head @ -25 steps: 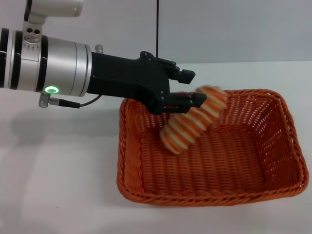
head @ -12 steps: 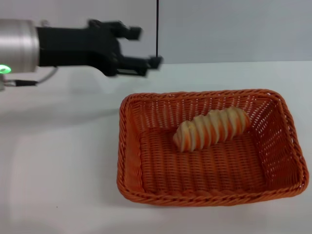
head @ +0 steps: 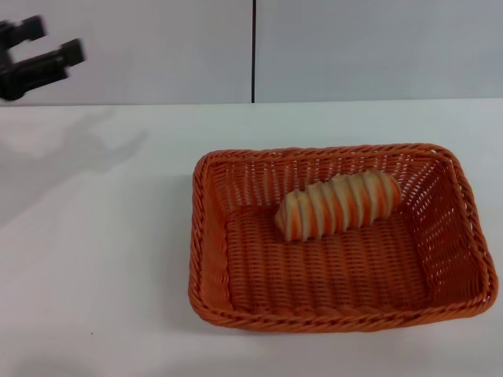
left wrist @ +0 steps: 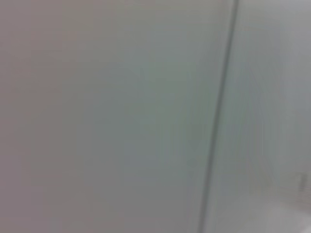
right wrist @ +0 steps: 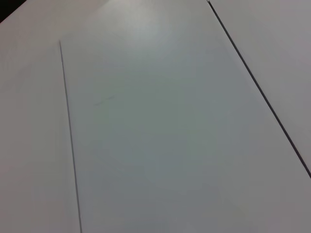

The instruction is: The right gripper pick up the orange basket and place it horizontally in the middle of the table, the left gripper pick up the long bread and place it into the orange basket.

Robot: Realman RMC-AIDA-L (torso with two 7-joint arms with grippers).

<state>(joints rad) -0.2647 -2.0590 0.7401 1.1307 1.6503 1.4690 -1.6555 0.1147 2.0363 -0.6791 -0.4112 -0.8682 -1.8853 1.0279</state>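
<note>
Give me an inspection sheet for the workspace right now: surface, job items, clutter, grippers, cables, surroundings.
Surface: white table, bare apart from the basket; a faint gripper shadow falls on its far left part.
Job's things: orange basket sits lengthwise across the table, slightly right of centre in the head view; long bread lies inside it on the woven floor, toward the back wall, slanted.
Clutter: nothing seen.
Grippers: left gripper at the far upper left of the head view, high above the table, fingers apart, holding nothing. Right gripper not in view.
Cables: nothing seen.
Surroundings: pale grey wall behind the table, with a dark vertical seam.
</note>
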